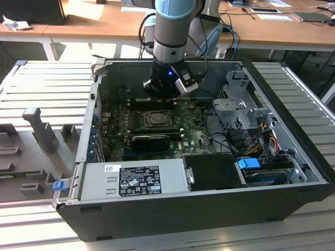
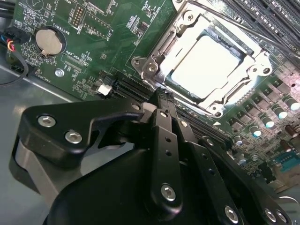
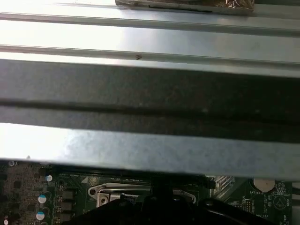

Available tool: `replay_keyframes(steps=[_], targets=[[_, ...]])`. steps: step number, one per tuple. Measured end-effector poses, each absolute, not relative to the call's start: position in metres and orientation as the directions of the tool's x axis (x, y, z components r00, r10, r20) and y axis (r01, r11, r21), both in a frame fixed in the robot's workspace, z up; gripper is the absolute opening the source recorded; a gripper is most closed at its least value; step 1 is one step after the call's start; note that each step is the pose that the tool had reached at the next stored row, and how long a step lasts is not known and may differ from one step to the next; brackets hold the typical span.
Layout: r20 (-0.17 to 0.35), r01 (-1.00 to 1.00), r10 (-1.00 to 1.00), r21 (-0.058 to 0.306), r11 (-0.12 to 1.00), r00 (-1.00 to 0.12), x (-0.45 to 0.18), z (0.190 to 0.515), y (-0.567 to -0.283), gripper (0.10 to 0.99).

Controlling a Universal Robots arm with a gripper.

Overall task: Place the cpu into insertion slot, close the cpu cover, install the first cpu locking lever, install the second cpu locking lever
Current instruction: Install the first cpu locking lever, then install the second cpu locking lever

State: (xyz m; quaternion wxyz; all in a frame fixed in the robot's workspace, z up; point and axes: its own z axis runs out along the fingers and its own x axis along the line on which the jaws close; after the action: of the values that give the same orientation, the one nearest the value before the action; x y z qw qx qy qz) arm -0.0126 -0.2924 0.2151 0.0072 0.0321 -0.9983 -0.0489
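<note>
The cpu (image 2: 206, 65) lies flat in the insertion slot (image 1: 156, 120), its metal top glaring bright in the second wrist view. The cpu cover (image 2: 160, 46), a silver frame, lies down around the chip. My gripper (image 2: 160, 96) hangs just beside one edge of the socket, and its black fingers (image 2: 165, 140) meet at the tips with nothing between them. In the exterior view the gripper (image 1: 159, 97) sits low inside the open computer case, right behind the socket. I cannot tell how the locking levers stand.
The grey power supply (image 1: 131, 180) fills the case's front. A metal drive cage (image 1: 235, 104) and cables stand at the exterior view's right. A long black card (image 1: 152, 140) lies in front of the socket. The case wall (image 3: 150, 93) runs close to the wrist.
</note>
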Motion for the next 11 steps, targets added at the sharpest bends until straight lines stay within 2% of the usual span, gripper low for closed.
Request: replay_keyframes(steps=[11], targets=[[0.011, -0.064, -0.065, 0.098, 0.993, -0.998, -0.0126, 0.2178, -0.2950, 0.106]])
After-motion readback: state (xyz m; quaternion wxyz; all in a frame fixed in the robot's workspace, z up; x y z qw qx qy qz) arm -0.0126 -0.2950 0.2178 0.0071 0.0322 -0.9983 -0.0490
